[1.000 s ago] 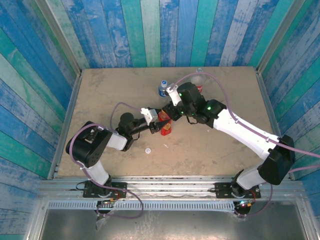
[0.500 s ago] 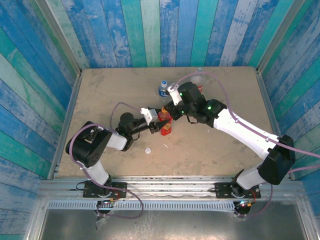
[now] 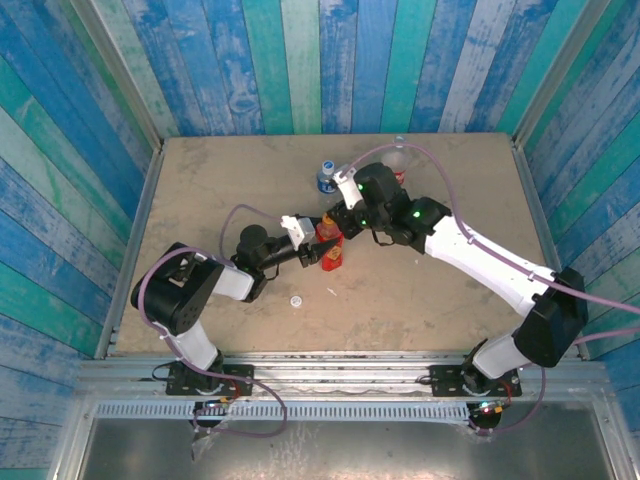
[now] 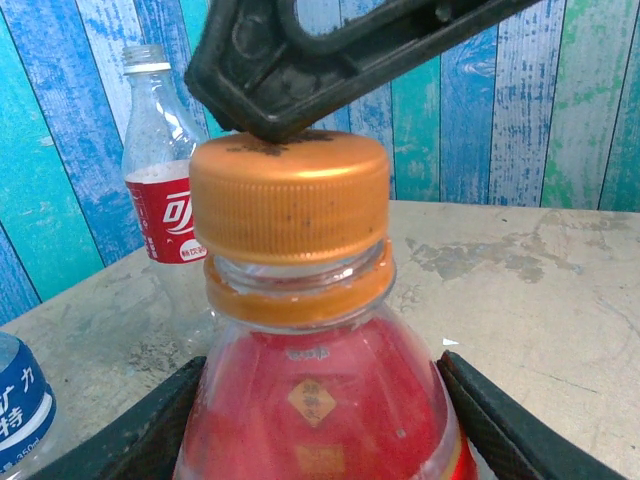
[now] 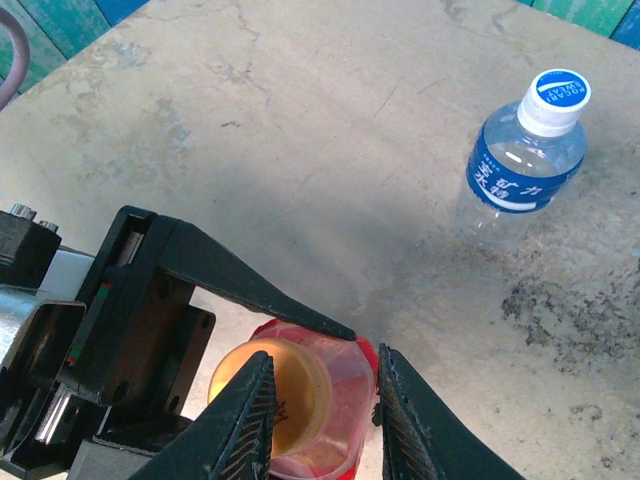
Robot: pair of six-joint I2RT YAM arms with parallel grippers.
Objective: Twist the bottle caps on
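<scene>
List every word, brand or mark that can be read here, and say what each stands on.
"POCARI SWEAT": small print on the blue cap of the blue-label bottle.
"宝矿力": white characters on that bottle's label, as far as they can be made out.
White Chinese characters on the cola bottle's red label: partly hidden behind the orange cap, not readable whole.
Diamond mark on the red bottle: too blurred to read.

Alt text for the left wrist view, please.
An orange cap sits on the red bottle, held at its sides by the left gripper; a black finger of the right gripper meets the cap's top. To the left stand an uncapped cola bottle and a blue-labelled bottle.
</scene>
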